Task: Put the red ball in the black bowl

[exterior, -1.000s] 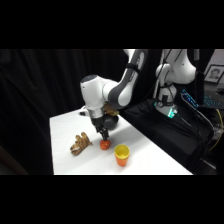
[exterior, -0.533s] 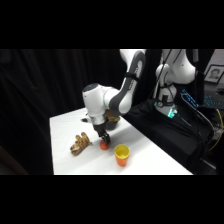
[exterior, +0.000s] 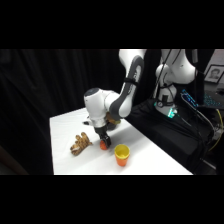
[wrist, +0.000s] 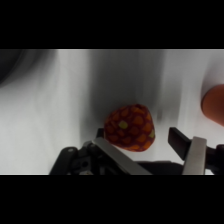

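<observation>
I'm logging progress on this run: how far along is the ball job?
Done: the gripper has reached the small speckled red ball on the white table, fingers open either side. In hand: closing on it. Left: lifting and dropping it in the black bowl, which neither view clearly shows.

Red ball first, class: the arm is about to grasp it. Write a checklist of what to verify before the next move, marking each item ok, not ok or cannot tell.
1. Red ball lies between the fingers: ok.
2. Gripper is down at the ball: ok.
3. Fingers are open, with a gap beside the ball: ok.
4. Black bowl is located: cannot tell, the arm may hide it.
5. Yellow cup is apart from the gripper: ok.
6. Tan lumpy object is clear of the ball: ok.
</observation>
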Robot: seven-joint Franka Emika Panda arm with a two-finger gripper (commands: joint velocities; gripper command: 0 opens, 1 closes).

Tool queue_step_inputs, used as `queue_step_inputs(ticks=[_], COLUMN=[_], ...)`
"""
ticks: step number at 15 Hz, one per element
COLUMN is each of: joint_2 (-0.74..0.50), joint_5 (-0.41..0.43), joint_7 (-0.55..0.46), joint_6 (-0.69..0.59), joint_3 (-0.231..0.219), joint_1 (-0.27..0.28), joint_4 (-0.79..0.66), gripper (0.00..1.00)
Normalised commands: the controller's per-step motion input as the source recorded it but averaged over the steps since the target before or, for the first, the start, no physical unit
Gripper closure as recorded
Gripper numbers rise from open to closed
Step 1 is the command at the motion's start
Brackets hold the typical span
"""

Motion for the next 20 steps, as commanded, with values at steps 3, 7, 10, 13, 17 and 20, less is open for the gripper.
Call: queue_step_inputs(ticks=[3, 7, 10, 13, 17, 20], joint_2=[0.06, 0.04, 0.02, 0.01, -0.08, -0.31], joint_5=[0.072, 0.043, 0.021, 0.005, 0.004, 0.022], joint_7=[0.02, 0.06, 0.06, 0.07, 0.05, -0.01], joint_6=[0.14, 0.16, 0.13, 0.11, 0.02, -0.11], joint_3=[0.080, 0.048, 0.026, 0.010, 0.012, 0.053], joint_1=[-0.069, -0.047, -0.029, -0.018, -0.021, -0.040], joint_4=[0.04, 0.03, 0.03, 0.02, -0.03, -0.15], gripper=[0.07, 0.39, 0.65, 0.88, 1.00, 0.97])
